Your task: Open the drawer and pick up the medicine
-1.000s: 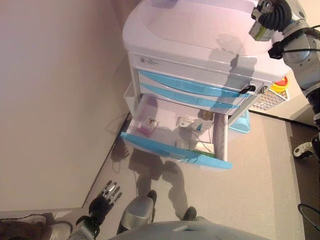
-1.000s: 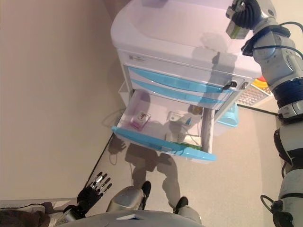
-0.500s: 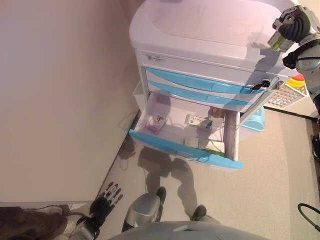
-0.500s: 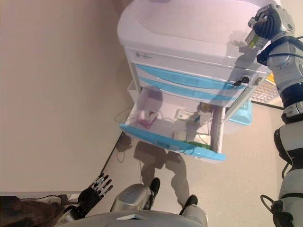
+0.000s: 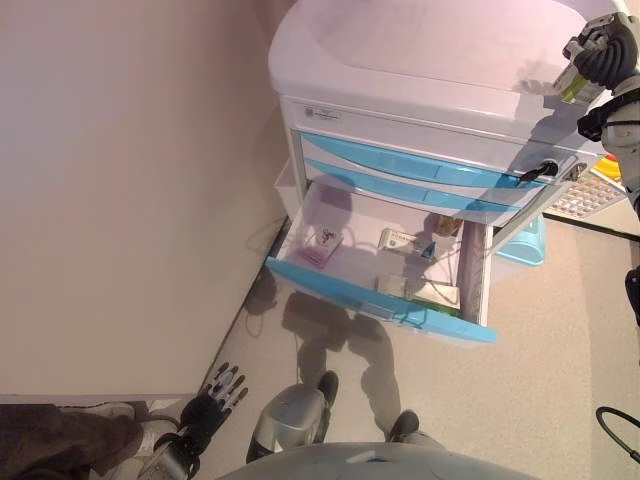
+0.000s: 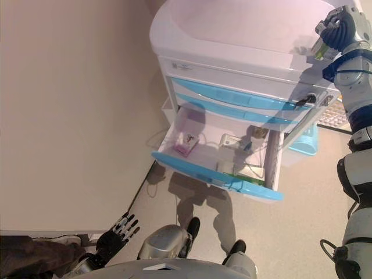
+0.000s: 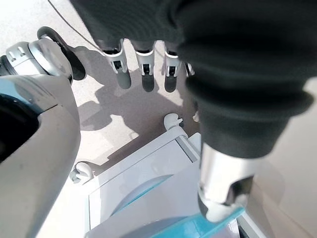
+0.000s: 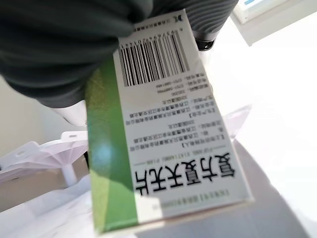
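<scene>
The right hand (image 6: pixel 340 29) stayed clenched round the medicine box (image 8: pixel 166 134), held high over the cabinet's (image 5: pixel 430 50) right edge. Both the camera and the hand had moved; the drawer (image 5: pixel 385 265) stayed pulled out below, other packets inside. Pick-up looked done. The left hand (image 5: pixel 215 400) hung relaxed, fingers straight, near the floor.

Right hand (image 6: pixel 340 28) fingers wrapped round the medicine box (image 8: pixel 163 129)

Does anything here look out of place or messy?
Nothing spilled or broken. A drawer of the cart hangs open, boxes lying loosely inside. The right hand holds a medicine box above the cart; the left hand hangs idle.
</scene>
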Robot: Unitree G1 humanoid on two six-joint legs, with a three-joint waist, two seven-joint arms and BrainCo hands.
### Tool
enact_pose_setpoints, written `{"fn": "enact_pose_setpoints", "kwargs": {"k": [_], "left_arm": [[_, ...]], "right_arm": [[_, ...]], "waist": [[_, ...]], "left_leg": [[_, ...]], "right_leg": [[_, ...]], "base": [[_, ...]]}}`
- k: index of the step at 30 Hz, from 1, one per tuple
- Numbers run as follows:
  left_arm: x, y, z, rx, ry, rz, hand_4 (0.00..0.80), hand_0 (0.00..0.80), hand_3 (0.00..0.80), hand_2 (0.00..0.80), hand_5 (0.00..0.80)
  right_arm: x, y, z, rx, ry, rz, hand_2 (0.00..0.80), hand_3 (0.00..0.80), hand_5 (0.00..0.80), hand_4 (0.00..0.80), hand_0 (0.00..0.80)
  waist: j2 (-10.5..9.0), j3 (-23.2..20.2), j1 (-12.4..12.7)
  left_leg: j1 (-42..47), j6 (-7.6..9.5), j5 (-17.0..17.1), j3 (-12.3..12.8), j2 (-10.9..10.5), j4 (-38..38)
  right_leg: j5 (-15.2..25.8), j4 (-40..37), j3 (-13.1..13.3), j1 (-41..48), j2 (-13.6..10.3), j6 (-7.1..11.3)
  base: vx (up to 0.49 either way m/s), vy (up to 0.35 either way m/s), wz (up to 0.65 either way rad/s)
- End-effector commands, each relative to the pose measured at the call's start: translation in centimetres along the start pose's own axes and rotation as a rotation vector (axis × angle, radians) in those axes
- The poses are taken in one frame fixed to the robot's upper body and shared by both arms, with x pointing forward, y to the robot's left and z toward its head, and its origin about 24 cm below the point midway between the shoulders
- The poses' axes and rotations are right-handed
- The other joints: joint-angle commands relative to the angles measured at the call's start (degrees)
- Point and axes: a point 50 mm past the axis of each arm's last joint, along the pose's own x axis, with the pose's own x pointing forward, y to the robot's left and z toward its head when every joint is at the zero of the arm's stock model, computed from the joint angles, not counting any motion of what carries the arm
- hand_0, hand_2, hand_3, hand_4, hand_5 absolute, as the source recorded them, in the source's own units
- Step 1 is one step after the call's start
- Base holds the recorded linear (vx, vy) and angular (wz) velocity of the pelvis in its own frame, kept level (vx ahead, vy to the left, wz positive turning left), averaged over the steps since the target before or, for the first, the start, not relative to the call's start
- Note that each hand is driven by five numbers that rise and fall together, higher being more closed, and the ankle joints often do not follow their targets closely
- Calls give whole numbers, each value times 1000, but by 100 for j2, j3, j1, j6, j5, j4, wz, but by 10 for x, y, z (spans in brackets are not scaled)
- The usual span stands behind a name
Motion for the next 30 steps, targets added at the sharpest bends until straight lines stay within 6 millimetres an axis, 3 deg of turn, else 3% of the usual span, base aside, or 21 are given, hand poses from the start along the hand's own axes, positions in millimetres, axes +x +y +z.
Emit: {"fn": "enact_pose_setpoints", "kwargs": {"k": [1, 8, 18, 25, 30], "left_arm": [[-15, 10, 2, 45, 19, -7, 0, 0, 0, 0, 0], [-17, 12, 2, 38, 12, 3, 0, 0, 0, 0, 0], [-21, 17, 6, 32, 5, 8, 0, 0, 0, 0, 0], [-23, 18, 4, 34, 4, 11, 0, 0, 0, 0, 0], [-23, 17, 2, 39, 14, 1, 0, 0, 0, 0, 0]], "right_arm": [[17, -58, 29, -42, -130, -165, 800, 800, 800, 800, 800], [19, -61, 39, -56, -184, -170, 800, 800, 800, 800, 800], [20, -57, 75, -120, -385, -185, 800, 800, 800, 800, 800], [16, -41, 104, -378, -584, -178, 800, 800, 800, 800, 800], [17, -35, 108, -363, -566, -137, 800, 800, 800, 800, 800]], "waist": [[-116, -18, 245], [-123, 5, 316], [-109, 146, 483], [-133, 126, 571], [-117, 137, 612]], "left_leg": [[-113, -42, -618, -237, -228, 52], [-129, -56, -617, -314, -232, 74], [-299, -86, -574, -441, -266, 183], [-300, -91, -568, -551, -298, 203], [-311, -99, -552, -590, -296, 201]], "right_leg": [[-444, 819, -131, 159, -274, 59], [-489, 826, -147, 195, -285, 51], [-555, 855, -248, 175, -299, 33], [-606, 828, -301, 219, -302, 48], [-617, 810, -311, 220, -301, 66]], "base": [[36, 15, 3], [38, 17, 5], [13, 7, 7], [17, -5, 5], [0, 0, 0]]}}
